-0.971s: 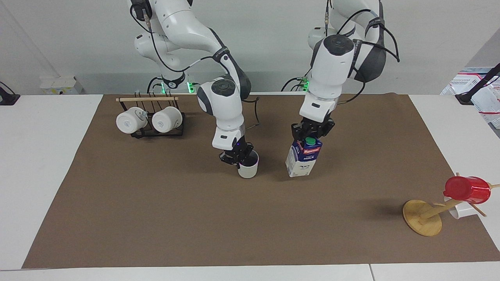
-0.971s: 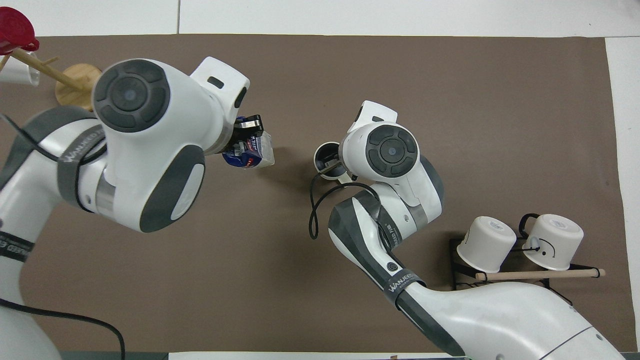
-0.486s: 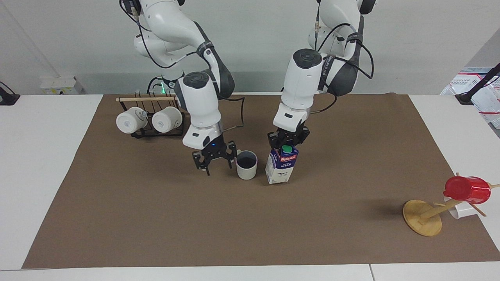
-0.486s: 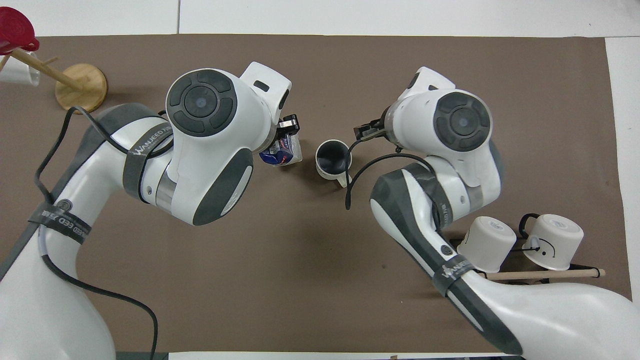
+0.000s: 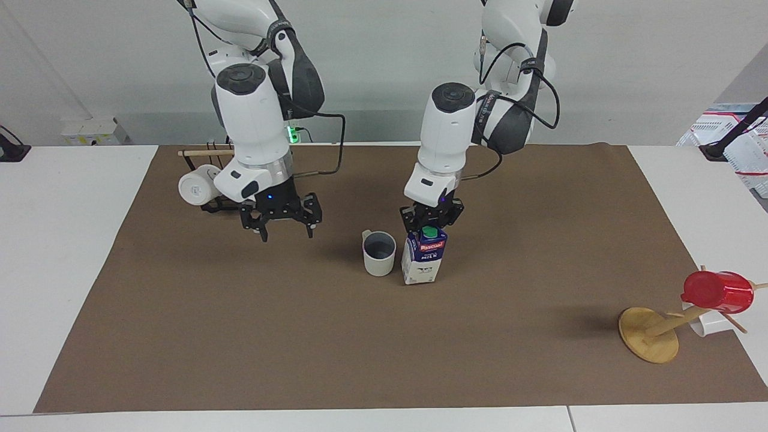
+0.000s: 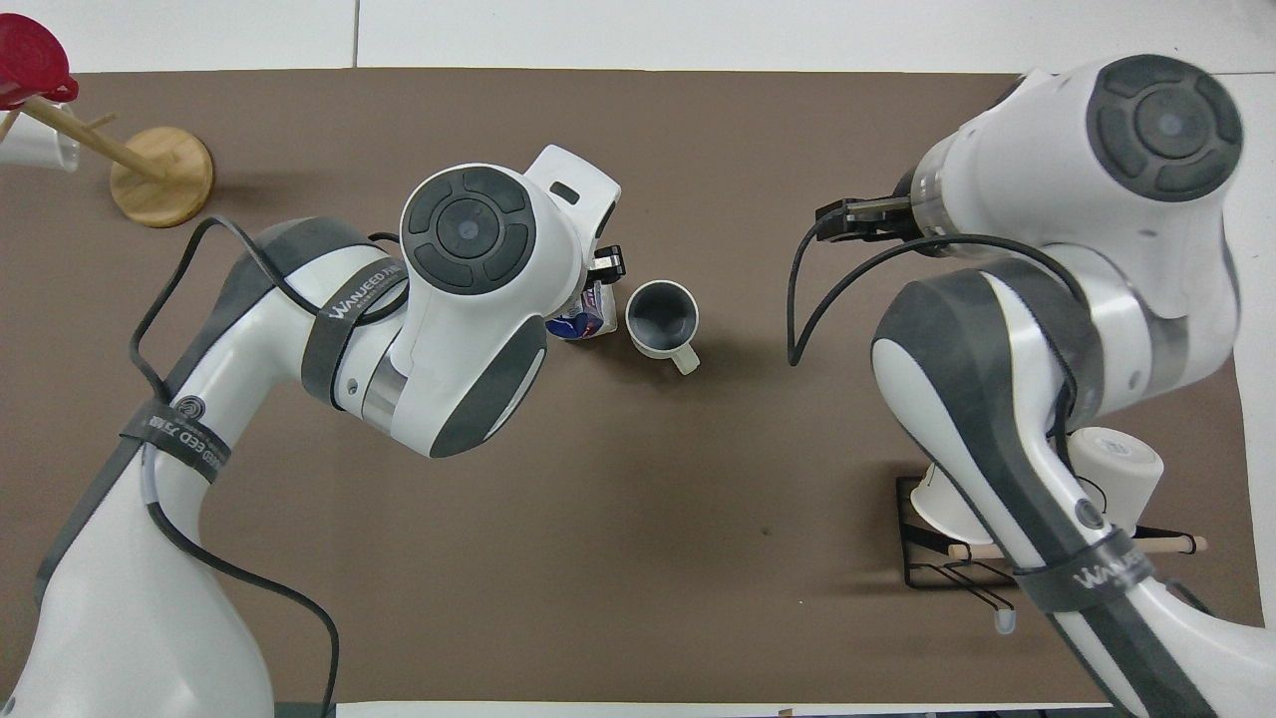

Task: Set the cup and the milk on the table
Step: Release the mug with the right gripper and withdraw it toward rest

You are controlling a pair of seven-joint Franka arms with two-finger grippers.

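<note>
1. A tip-over of the milk (image 5: pixel 424 263) is judged the main risk: it stands upright on the table (image 5: pixel 240 336) just beside the cup (image 5: pixel 379 252), in the centre of the facing view, and an uneven release or a sideways pull by the left gripper (image 5: pixel 431 218) could topple it into the cup.
2. A second risk is judged smaller: the cup, set at the centre of the frame with its handle turned toward the robots, could be nudged if the carton slides, since the two are barely apart.
3. The left gripper's jaws are seen closed on the gabled top of the milk, just above its green cap; nothing else is touched.
4. The right gripper (image 5: pixel 281 217) is held in the air at centre-left of the facing view, over bare mat near the mug rack (image 5: pixel 204 207). Its jaws are spread wide and nothing is held or touched.
</note>
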